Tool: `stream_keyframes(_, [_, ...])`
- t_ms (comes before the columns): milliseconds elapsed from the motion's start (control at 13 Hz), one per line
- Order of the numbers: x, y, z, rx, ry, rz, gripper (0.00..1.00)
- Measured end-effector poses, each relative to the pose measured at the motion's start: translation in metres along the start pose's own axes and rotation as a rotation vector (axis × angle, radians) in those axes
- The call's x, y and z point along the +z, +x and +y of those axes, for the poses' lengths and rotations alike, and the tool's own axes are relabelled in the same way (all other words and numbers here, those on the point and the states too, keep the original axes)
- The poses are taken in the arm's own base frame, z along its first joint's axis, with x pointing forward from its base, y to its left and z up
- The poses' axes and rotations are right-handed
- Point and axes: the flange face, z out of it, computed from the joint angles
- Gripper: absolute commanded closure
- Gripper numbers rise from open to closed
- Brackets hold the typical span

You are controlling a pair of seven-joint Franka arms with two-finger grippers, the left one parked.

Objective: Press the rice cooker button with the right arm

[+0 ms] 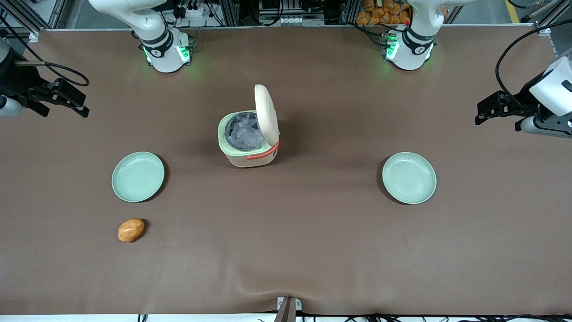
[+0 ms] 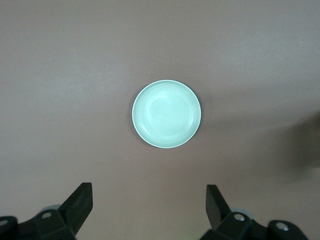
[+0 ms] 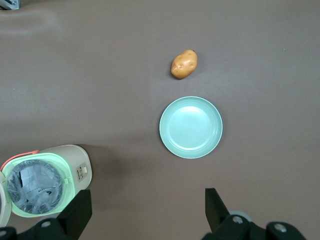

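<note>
The rice cooker [image 1: 248,145] stands in the middle of the table, cream-beige with a coral-orange handle. Its lid [image 1: 266,114] stands open and upright, showing the pale green rim and silvery inner pot. In the right wrist view the cooker [image 3: 75,160] shows a small control panel [image 3: 81,172] on its side wall. My right gripper [image 1: 65,111] hangs above the working arm's end of the table, well apart from the cooker. It is open and empty [image 3: 147,206], with its fingers [image 3: 79,210] spread wide over bare table.
A mint-green plate [image 1: 137,176] lies toward the working arm's end, with a potato [image 1: 131,230] nearer the front camera. Both show in the right wrist view: plate [image 3: 191,127], potato [image 3: 184,64]. A second plate [image 1: 409,177] lies toward the parked arm's end.
</note>
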Motion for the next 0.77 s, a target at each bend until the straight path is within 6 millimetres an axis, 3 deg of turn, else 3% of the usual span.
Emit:
stream_keyframes(385, [-0.015,-0.004,0.002,0.001,-0.001,0.000,0.00])
stream_keyframes(769, [-0.013,-0.003,0.032,-0.030,-0.004,-0.025,0.00])
